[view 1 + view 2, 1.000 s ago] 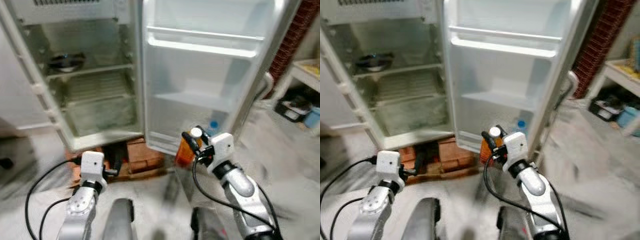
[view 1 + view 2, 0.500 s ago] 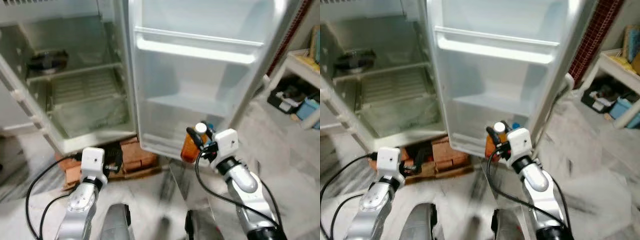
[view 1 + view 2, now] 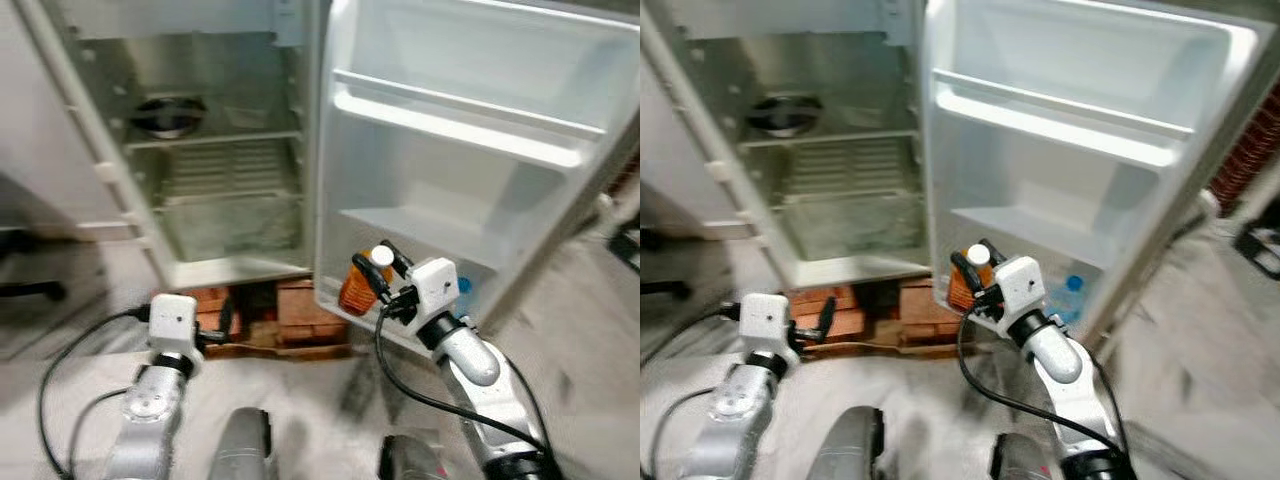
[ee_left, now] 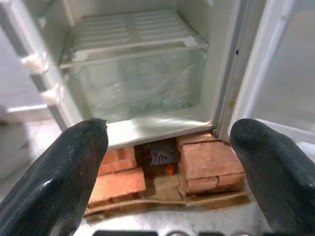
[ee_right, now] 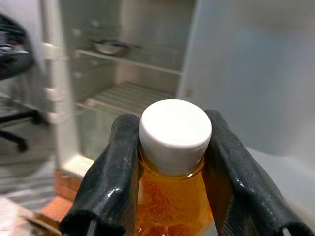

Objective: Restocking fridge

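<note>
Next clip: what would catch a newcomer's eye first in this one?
The orange bottle with its white cap, clamped in the right gripper and held up before the lower shelf of the open fridge door. Next, the open fridge, nearly bare, with a metal bowl on an upper shelf and bricks under its base. The left gripper hangs open, low before those bricks.

Bright and pale on the white fridge door (image 3: 470,150), a bit washed out. Dimmer and greyish inside the fridge (image 3: 220,160). Smeared and blurry on the floor (image 3: 1200,380) beyond the right gripper (image 3: 378,275). Soft and fuzzy behind the sharp bottle cap (image 5: 175,128). Shiny spots on the black fingers (image 4: 54,182).
</note>
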Robot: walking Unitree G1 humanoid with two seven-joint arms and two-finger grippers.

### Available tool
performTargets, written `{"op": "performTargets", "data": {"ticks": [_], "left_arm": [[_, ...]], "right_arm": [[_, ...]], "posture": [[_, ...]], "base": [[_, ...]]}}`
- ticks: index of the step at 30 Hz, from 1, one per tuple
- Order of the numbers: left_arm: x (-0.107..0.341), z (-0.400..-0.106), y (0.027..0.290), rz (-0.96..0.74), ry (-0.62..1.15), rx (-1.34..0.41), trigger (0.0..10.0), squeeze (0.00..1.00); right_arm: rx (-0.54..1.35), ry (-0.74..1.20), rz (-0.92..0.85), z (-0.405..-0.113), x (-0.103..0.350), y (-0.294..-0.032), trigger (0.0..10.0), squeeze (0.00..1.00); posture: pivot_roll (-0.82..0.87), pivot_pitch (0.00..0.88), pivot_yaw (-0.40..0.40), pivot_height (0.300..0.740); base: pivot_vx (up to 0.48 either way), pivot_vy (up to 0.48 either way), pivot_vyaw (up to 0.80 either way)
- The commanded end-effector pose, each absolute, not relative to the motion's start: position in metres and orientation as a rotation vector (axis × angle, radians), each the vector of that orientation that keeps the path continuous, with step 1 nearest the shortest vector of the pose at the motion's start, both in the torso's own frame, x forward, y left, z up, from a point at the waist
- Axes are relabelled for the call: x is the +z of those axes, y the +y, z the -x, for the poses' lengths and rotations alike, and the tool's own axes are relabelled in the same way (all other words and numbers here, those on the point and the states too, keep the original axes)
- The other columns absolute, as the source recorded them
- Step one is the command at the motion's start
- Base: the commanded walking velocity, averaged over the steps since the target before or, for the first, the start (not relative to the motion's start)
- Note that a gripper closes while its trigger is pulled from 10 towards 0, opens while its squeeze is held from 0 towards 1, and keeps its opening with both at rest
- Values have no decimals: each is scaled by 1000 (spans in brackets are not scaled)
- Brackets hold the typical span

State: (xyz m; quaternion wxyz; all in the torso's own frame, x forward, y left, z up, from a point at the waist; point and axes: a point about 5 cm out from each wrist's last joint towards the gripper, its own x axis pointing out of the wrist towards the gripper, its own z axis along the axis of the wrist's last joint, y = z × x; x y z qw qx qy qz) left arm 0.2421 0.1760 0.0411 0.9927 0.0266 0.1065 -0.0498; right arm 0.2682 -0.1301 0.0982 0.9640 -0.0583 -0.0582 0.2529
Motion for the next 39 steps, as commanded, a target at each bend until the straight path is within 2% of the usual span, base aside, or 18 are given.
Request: {"op": "performTargets", "data": {"ticks": [1,6,19,39], "left_arm": [[41,-243,173,-62,218,-112,10000,0],[41,-244,172,-62,212,-115,10000,0],[41,-244,169,-61,212,-129,10000,0],[39,-244,167,-62,213,-140,10000,0]], "right_arm": [[508,-144,136,-270,103,-134,10000,0],[509,-147,139,-270,103,-134,10000,0],[424,-132,157,-274,101,-143,10000,0],[410,-122,177,-276,99,-146,10000,0]], "posture": [[-15,0,-24,637],[-16,0,-24,637],[-22,0,-22,637],[-24,0,-27,637]], "base": [[0,0,731],[106,0,691],[316,0,0],[330,0,0]]}}
